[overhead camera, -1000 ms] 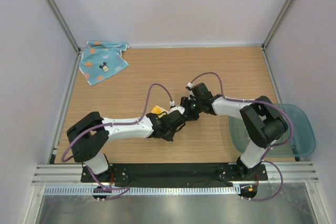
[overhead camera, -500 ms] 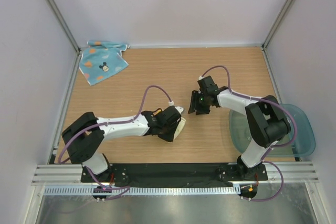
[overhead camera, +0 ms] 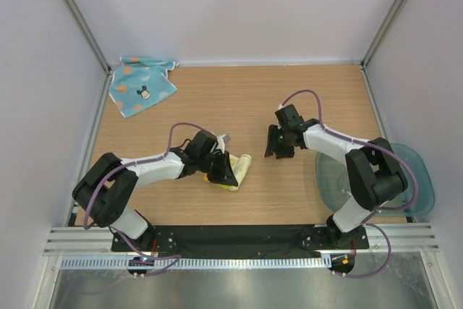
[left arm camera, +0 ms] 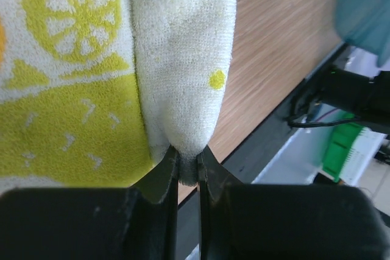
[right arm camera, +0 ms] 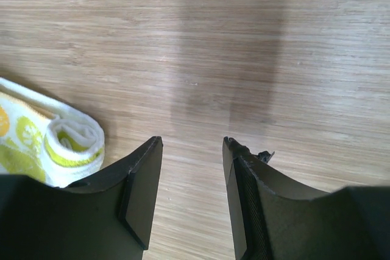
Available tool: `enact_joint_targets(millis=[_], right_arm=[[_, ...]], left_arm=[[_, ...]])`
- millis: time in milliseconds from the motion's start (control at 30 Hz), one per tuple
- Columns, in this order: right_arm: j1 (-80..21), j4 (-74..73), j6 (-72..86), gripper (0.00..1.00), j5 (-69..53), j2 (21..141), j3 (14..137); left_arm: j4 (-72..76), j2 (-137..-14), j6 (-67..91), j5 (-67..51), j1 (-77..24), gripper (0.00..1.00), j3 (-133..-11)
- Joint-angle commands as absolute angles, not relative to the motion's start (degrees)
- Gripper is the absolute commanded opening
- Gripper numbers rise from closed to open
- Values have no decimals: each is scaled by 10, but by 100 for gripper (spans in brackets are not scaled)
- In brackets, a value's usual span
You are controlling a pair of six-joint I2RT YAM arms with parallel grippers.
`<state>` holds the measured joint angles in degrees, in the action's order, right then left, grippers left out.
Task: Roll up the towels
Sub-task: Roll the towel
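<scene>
The yellow towel (overhead camera: pixel 237 171) lies rolled on the table near the middle front. My left gripper (overhead camera: pixel 221 171) is shut on its edge; the left wrist view shows the white and yellow cloth (left arm camera: pixel 183 59) pinched between the jaws. In the right wrist view the roll's end (right arm camera: pixel 70 144) shows at the left. My right gripper (overhead camera: pixel 278 148) is open and empty, just above the bare wood to the right of the roll. The light blue towel (overhead camera: pixel 141 86) with the mouse face lies flat and loose at the far left corner.
A clear bluish plastic tub (overhead camera: pixel 416 179) stands at the right edge beside the right arm's base. Metal frame posts (overhead camera: pixel 76 23) and white walls close in the table. The black front rail (overhead camera: pixel 239 236) runs along the near edge.
My left gripper has lifted slightly and turned with the yellow towel, which now lies as a roll. My right gripper has moved away to the right.
</scene>
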<state>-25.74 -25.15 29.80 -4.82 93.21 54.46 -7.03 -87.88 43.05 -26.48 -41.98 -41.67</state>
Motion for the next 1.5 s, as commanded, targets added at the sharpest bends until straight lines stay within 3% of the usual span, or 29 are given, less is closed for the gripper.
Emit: enact_joint_targets(millis=[0,200,367,700,1033,1467], right_arm=[[-257,-244,290,51,-55,901,535],[-256,-214,296,51,-105,882,512],[-258,-164,305,54,-173,869,493],[-293,-28,334,70,-290,866,470],[-350,93,349,70,-301,972,479],[-367,142,347,69,-309,1077,515]], left_arm=[[58,-867,507,-386,-383,0,-393],[172,-879,611,-429,-324,0,-336],[167,-894,628,-420,-284,0,-297],[198,-941,680,-417,-231,0,-244],[126,-983,656,-422,-198,0,-262],[40,-1017,592,-446,-182,0,-308]])
